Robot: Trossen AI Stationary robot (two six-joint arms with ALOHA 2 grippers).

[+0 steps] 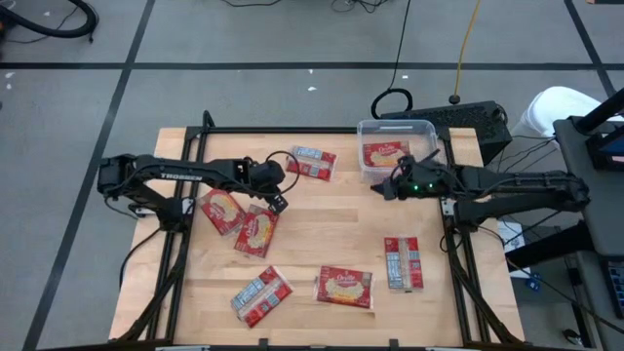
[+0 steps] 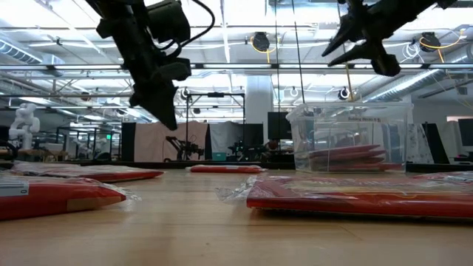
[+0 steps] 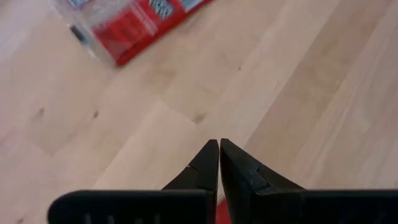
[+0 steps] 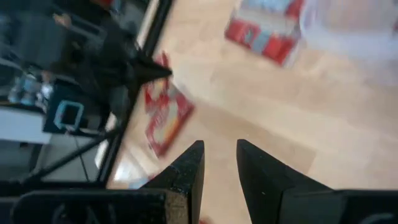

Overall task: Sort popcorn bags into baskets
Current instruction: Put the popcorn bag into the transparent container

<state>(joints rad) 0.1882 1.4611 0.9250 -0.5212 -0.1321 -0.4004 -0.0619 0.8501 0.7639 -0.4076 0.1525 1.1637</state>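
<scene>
Near edge of the pale wooden table [image 1: 322,234]: three flat red popcorn packets are seen lying well apart, one at the near left [image 1: 261,295], one with a cream popcorn picture at near centre [image 1: 344,287], one with white-grey print at the near right [image 1: 403,263]. Bare wood is left between them.

Mid-table, left: the left arm is stretched across from the left edge, raised above the surface. The left gripper [image 1: 278,202] is held with its fingers [image 3: 211,165] pressed together, tips meeting, nothing between them. Two overlapping red packets [image 1: 241,221] are found just beside and below it. A broad stretch of bare wood is left open in the table's middle.

Mid-table, right: the right arm is reached in from the right edge, held high. The right gripper [image 1: 381,189] is poised just beside the near left corner of the small clear plastic tub [image 1: 425,128], fingers [image 4: 189,171] parted by a narrow gap, empty.

Far side: several red packets are seen stacked inside the tub, which is set at the far right edge. Another packet with white-grey print [image 1: 313,162] is noted left of the tub, apart from it.
</scene>
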